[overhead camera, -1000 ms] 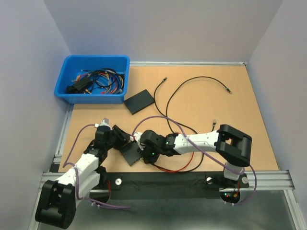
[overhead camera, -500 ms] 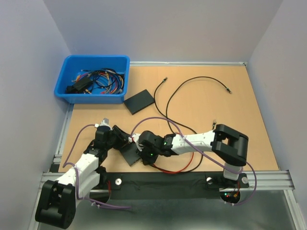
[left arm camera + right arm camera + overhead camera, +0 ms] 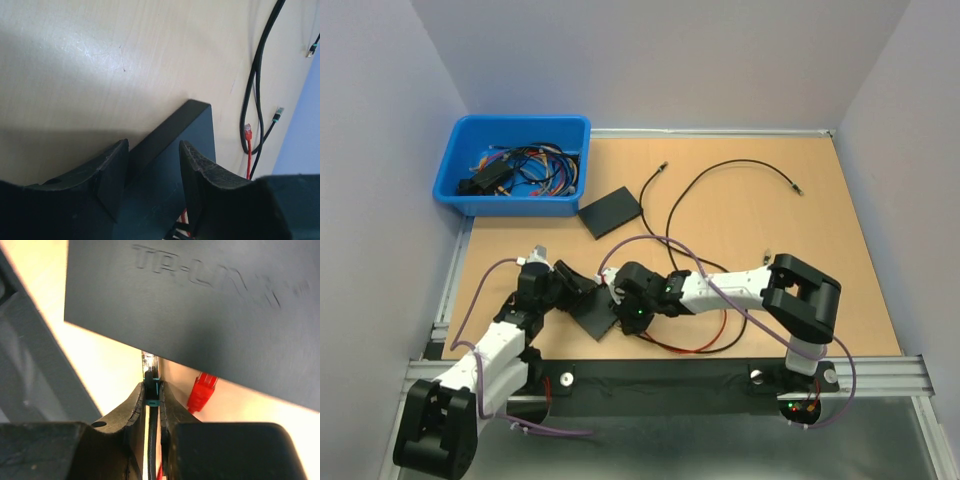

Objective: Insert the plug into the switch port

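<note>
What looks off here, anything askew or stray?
The switch sits diagonal to the table edge, clamped by the left gripper. A red plug sits plugged into its edge, right beside the plug pinched in the right gripper. No damage visible.

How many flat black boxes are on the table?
2. The far black box lies alone beside the blue bin. The near black box sits by the arms, gripped by the left gripper. More might hide among the bin's cables.
</note>
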You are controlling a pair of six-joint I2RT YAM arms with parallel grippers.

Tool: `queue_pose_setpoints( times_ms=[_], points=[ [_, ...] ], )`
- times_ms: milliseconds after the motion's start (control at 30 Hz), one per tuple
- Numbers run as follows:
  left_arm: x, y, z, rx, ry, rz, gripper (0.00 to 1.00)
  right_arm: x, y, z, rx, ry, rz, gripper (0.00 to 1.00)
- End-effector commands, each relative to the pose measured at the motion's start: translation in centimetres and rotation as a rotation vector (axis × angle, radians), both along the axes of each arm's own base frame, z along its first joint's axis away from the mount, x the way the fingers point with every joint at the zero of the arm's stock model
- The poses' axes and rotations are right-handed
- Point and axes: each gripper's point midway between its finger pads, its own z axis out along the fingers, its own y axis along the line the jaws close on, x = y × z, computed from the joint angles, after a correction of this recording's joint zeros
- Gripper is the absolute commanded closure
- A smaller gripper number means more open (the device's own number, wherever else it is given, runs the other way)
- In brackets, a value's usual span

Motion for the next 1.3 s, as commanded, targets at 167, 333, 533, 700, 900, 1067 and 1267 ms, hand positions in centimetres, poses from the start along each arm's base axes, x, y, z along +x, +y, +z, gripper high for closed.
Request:
queue_pose_setpoints(
  times_ms=[167,333,533,700,900,1067,1267],
  points=[
    [-1.3,-1.0,-0.2,-0.038,0.028,-0.03,0.45,4.9,0.0,2.3,0.054,-0.088,-0.086,1.0],
    [-1.4,-1.3,-0.1,-0.033,0.025,-0.034,0.45,5.1,0.6,2.5,0.058,-0.086,-0.066,1.0],
    [-1.5,-1.6,-0.7,0.006,0.039,-0.028,0.45,5.0,1.1,4.0,0.074,-0.069,-0.077,1.0],
    [-1.7,-2.5,-0.7,0.04,0.047,-0.041,0.45,4.8,1.6,5.3,0.083,-0.036,-0.103,1.0],
    [-1.6,-3.0,-1.0,0.083,0.067,-0.045,0.46,4.5,1.8,5.5,0.075,-0.01,-0.119,1.0],
    [-1.7,-3.1,-1.3,0.094,0.079,-0.051,0.46,4.1,2.1,4.7,0.056,0.004,-0.126,1.0],
    [-1.7,-3.2,-1.3,0.088,0.08,-0.054,0.46,4.7,2.4,3.7,0.029,-0.01,-0.189,0.99]
  ],
)
